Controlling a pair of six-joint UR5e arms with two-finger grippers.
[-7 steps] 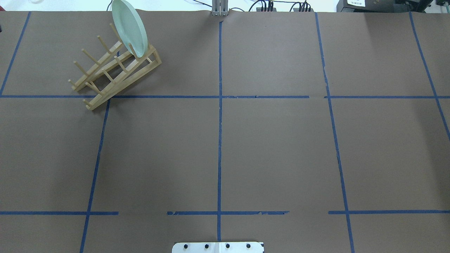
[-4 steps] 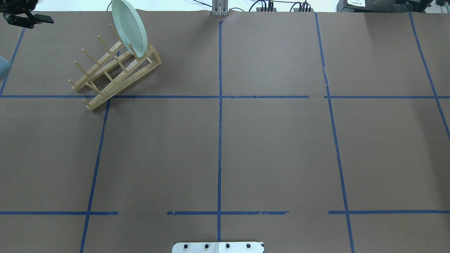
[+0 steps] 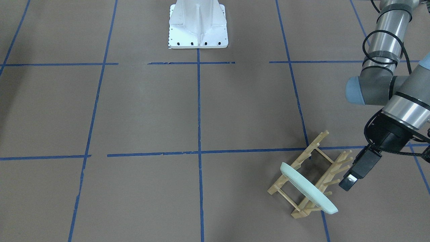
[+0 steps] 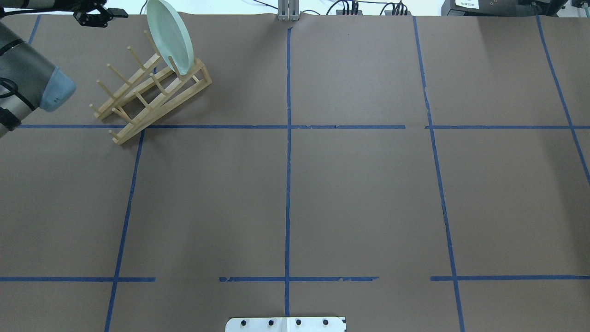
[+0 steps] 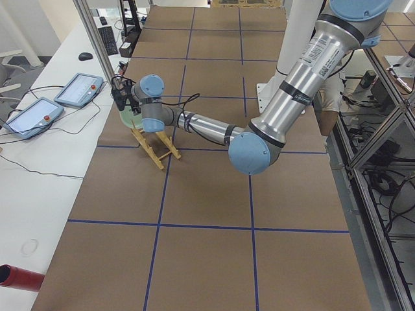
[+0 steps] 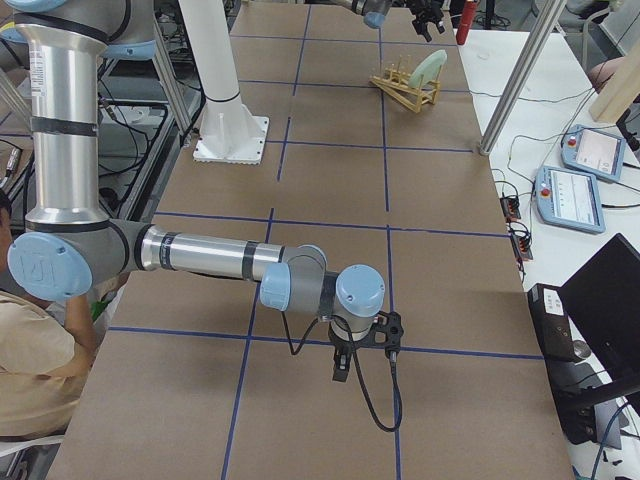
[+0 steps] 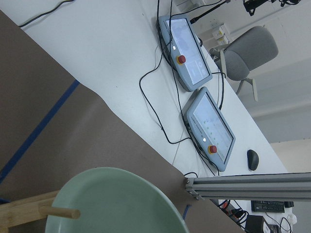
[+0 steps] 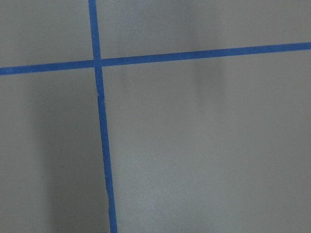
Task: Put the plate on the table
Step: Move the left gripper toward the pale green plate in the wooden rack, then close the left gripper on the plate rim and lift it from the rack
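Observation:
The pale mint-green plate [image 4: 170,37] stands on edge in the end slot of a light wooden peg rack [image 4: 147,92] at the table's far left. It also shows in the front view [image 3: 307,188] and fills the bottom of the left wrist view [image 7: 116,204]. My left gripper [image 4: 108,14] is just left of the plate's upper rim, apart from it, and looks open and empty; in the front view [image 3: 349,183] one dark finger shows beside the rack. My right gripper [image 6: 340,365] hangs low over bare table [image 4: 359,184] far from the plate; it is open.
The white robot base [image 3: 198,25] stands at the table's near-middle edge. Beyond the far edge is a white bench with two teach pendants [image 7: 194,97] and cables. An aluminium post [image 7: 248,184] stands near the plate. A red cylinder [image 5: 19,275] stands upright on the bench.
My left arm has come into the overhead view from the left, and its gripper has moved right along the far edge, close to the plate. The plate and rack have not moved.

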